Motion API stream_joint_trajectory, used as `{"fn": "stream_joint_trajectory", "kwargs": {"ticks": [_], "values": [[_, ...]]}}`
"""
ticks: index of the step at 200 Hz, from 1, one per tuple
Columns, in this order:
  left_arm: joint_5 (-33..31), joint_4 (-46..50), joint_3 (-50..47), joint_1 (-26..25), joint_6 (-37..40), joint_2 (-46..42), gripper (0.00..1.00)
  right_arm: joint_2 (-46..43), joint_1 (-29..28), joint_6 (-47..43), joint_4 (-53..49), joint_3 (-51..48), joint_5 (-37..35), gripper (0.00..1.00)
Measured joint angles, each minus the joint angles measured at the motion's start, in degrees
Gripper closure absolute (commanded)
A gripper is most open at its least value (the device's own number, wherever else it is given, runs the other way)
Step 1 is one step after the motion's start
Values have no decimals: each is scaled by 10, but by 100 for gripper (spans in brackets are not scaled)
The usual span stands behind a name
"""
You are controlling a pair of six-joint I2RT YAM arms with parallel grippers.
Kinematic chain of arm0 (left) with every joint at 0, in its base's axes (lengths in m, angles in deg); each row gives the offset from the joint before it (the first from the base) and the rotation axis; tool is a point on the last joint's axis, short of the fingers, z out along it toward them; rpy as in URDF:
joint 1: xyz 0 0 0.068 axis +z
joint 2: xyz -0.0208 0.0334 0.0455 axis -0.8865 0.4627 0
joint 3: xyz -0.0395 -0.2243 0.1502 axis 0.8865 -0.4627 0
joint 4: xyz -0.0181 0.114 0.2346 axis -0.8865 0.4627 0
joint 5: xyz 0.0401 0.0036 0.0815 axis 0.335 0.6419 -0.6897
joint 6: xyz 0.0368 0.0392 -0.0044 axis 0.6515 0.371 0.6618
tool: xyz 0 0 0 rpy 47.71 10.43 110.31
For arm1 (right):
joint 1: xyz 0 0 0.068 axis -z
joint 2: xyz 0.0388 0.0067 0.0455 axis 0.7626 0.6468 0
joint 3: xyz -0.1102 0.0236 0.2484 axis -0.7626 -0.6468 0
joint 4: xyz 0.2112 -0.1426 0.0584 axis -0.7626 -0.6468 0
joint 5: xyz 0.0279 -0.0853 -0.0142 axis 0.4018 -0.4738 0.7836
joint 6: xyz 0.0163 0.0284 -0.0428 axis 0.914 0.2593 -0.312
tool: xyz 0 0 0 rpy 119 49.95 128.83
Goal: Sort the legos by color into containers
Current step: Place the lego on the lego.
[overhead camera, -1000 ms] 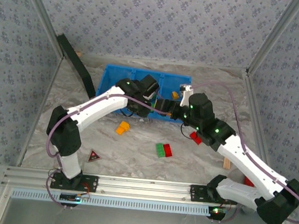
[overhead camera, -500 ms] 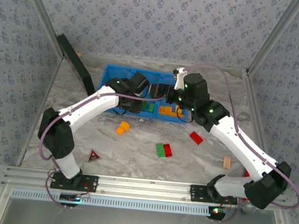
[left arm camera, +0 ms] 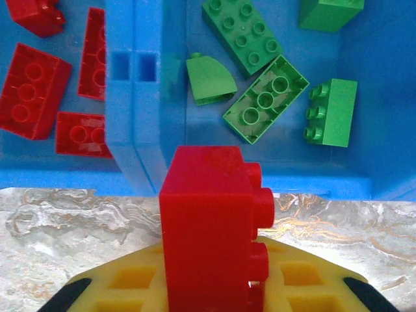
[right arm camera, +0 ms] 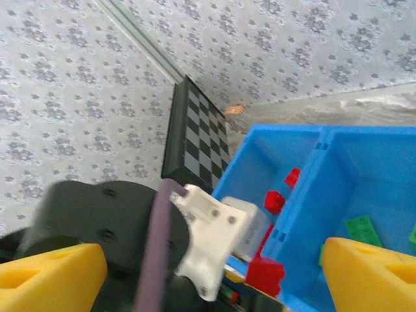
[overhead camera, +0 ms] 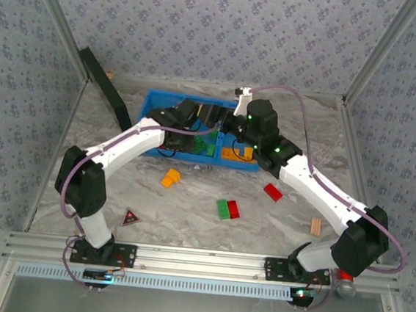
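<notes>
Top view: a blue bin sits at the middle of the table's far edge. Both arms reach over it. The left gripper and right gripper are near each other above its middle compartment. Loose legos lie on open table nearer the arms: an orange brick, a green brick and a stray red brick.

Left wrist view: the left gripper clamps a red brick over the bin's near wall, just right of the divider between the red legos and green legos. Released here, it would likely fall among the green; it looks to need a shift left first.

Right wrist view: the right gripper's yellow fingers are spread wide and hold nothing, with the left arm's wrist close in front. A clash between the arms looks the main danger. The bin's left compartment offers free room.
</notes>
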Motion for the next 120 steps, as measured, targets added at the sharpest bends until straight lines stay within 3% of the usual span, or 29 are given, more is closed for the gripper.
{"fn": "stream_joint_trajectory", "kwargs": {"ticks": [61, 85, 120], "values": [[-6, -11, 0, -20, -19, 19, 93, -20, 26, 19, 76, 8, 15, 7], [-2, -9, 1, 7, -17, 16, 93, -70, 63, -17, -4, 14, 8, 0], [-2, -6, 2, 84, -2, -19, 93, -182, 155, -83, -187, 16, -13, 2]]}}
